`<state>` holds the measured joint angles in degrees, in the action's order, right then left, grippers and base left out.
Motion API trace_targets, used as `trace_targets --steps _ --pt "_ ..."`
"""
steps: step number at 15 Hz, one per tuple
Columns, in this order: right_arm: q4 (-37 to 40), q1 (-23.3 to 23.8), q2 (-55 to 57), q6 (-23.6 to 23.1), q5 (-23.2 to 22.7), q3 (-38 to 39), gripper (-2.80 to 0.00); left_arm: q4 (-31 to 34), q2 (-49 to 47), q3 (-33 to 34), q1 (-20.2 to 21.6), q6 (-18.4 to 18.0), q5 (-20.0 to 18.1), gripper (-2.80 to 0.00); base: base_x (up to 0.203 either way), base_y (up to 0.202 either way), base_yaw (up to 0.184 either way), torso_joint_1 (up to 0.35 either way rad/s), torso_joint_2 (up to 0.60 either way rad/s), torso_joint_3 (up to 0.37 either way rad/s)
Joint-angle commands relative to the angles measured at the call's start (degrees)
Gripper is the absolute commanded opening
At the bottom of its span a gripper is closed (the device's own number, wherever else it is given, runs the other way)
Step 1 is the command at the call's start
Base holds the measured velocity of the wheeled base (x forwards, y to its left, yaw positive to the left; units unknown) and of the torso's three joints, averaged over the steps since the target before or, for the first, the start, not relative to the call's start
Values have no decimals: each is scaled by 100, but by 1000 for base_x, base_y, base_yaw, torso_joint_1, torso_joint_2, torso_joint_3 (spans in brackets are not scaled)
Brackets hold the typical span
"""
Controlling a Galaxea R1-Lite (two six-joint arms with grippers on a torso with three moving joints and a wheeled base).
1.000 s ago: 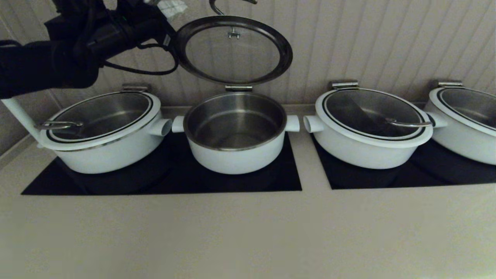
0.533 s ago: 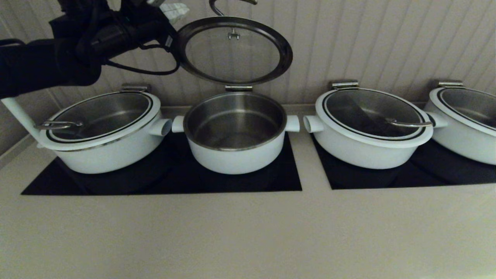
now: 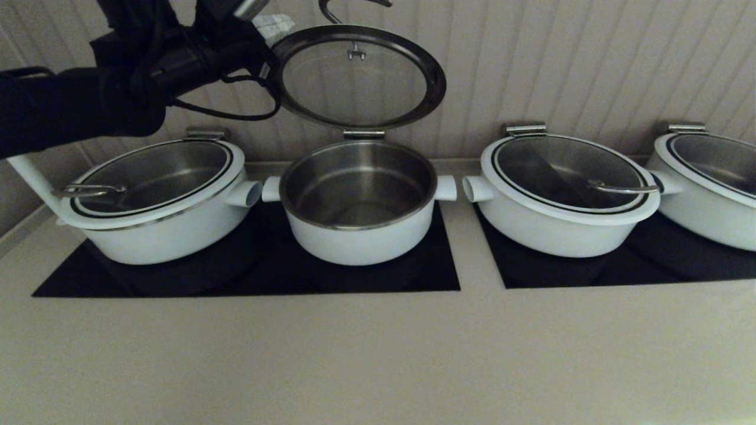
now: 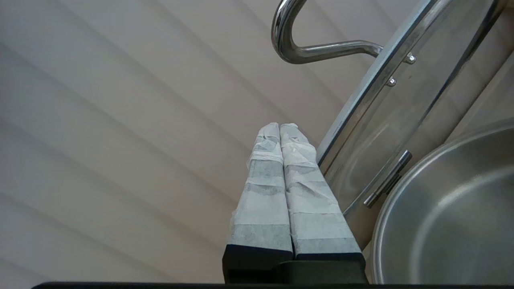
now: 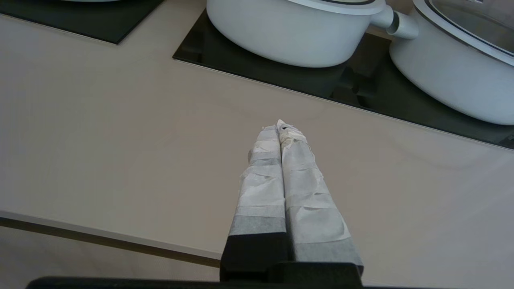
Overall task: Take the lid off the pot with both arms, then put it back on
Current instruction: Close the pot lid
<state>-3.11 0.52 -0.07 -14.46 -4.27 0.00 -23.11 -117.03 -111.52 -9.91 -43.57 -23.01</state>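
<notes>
The pot stands open on the left black hob, its steel inside showing. Its glass lid stands tilted up on a hinge behind it, against the wall, with the steel handle on the far side. My left gripper is shut and empty at the lid's upper left rim, on the wall side. In the left wrist view the fingertips lie close beside the lid's rim, below the handle; contact is unclear. My right gripper is shut and empty, low over the counter's front.
A wide lidded pot sits left of the pot, under my left arm. Two more wide lidded pots sit on the right hob. A panelled wall runs right behind the pots. The beige counter stretches in front.
My left arm has shifted a little right and down, bringing the shut fingers closer to the lid's upper left rim. The lid and pots have not moved.
</notes>
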Motion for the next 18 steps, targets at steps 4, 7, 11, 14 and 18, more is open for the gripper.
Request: trace_targets --steps 4,7,11,14,18 --pt "-6 0 7 -13 -5 0 -280 8 69 79 -11 -37 -28 -280 0 0 0 0 0 0" --pt "-6 0 7 -13 -4 0 -280 0 218 281 -11 -38 -37 -280 0 0 0 0 0 0" --pt "-6 0 7 -13 -4 0 -280 -4 525 779 -51 -155 -43 -280 0 0 0 0 0 0" --pt "-6 0 7 -13 -4 0 -280 -18 811 1205 -86 -187 -54 -280 0 0 0 0 0 0" --pt "-6 0 7 -4 -13 0 -280 -31 1108 1716 -111 -192 -54 -280 0 0 0 0 0 0"
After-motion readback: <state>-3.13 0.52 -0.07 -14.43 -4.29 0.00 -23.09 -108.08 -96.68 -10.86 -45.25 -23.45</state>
